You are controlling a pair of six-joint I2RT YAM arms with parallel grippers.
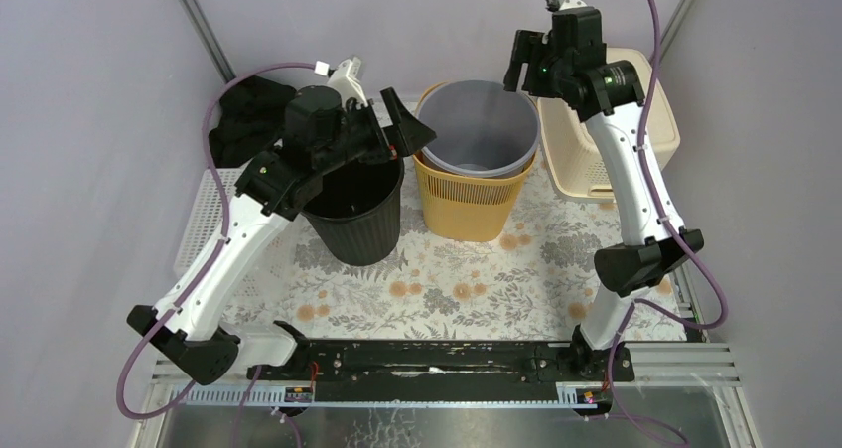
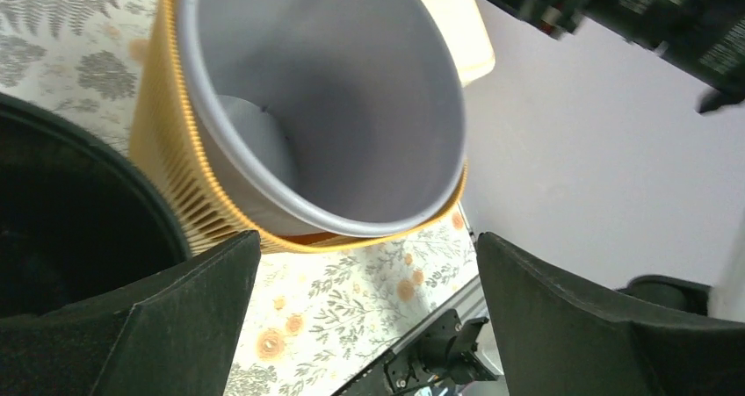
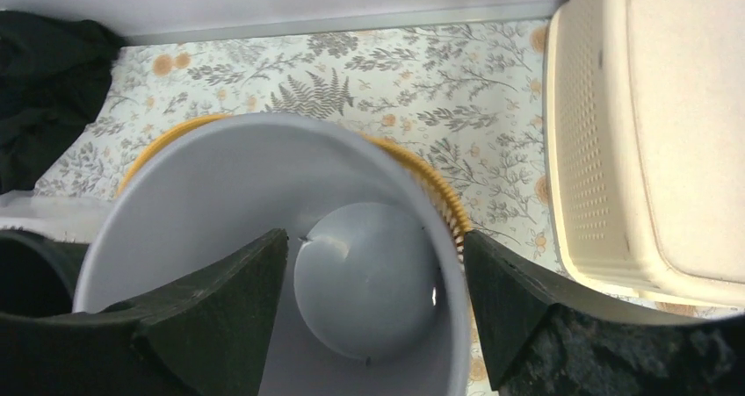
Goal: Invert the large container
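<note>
A large grey container stands upright and empty, nested inside a yellow slatted basket at the middle back. My right gripper hangs open over its right rim, one finger inside the grey wall and the other outside by the yellow slats. It holds nothing. In the top view the right gripper sits just above that rim. My left gripper is open beside the container's left side, with only the floral table between its fingers; from above the left gripper reaches the left rim.
A black ribbed bin stands just left of the yellow basket, under my left arm. A cream perforated box sits at the back right, close to my right arm. Black cloth and a white perforated tray lie at the left.
</note>
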